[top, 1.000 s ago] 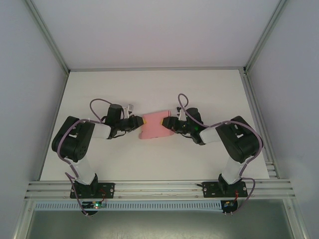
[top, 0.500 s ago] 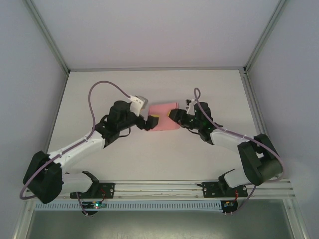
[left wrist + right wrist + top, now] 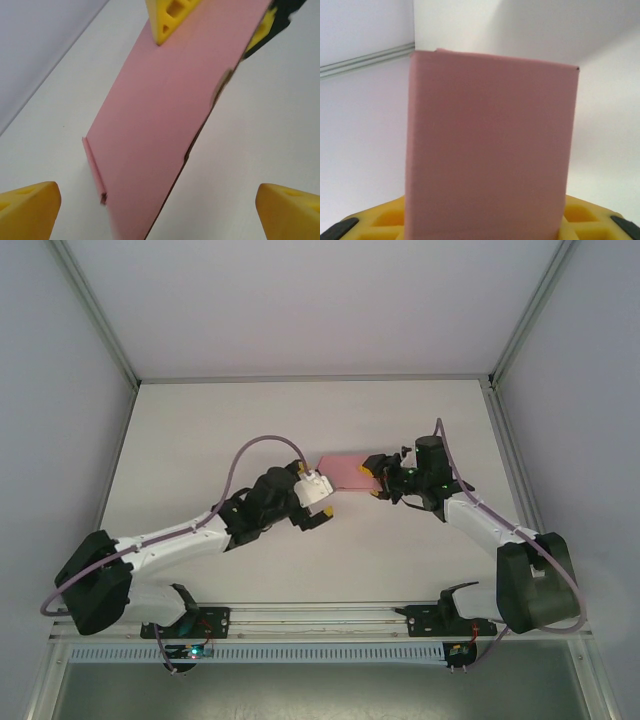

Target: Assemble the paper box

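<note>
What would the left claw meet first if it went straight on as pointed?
Probably the paper box, just ahead of the open left claw; the right claw grips its far end.

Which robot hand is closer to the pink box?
Right. The right gripper clamps one end of the paper box; the left gripper sits open just short of the other end.

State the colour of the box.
Plain pink, with no pattern. The box shows best in the right wrist view.
</note>
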Controlling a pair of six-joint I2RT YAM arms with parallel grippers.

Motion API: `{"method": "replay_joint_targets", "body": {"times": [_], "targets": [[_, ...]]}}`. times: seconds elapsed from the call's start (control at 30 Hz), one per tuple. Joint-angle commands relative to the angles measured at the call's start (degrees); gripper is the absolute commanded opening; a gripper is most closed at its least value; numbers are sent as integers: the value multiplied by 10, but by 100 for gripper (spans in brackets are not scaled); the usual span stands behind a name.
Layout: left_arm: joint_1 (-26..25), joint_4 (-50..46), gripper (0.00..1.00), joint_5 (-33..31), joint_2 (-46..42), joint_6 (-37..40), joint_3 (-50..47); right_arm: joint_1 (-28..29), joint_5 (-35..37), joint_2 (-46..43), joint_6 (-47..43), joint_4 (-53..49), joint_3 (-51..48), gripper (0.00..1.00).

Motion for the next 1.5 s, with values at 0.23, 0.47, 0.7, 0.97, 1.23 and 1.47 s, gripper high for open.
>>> {"method": "replay_joint_targets", "body": {"times": [0.23,0.47,0.7,0.97,1.23,1.47], "targets": [[-41,59,89,-132,29,107,6,0,-100,-2,-28,-199,62,27],[-40,49,61,-117,22,102,5,-1,-103,-9,-14,-180,64,27],[-41,35,38,-86,1,99,6,-3,-101,-9,-31,-184,76,50],[2,-85,30,8,-30,79,28,-29,77,-61,-214,-272,146,71],[84,-357,32,149,4,129,102,-38,328,-220,-527,-209,109,98],[130,-443,36,242,71,158,164,-26,153,-302,-651,-68,6,98]]}}
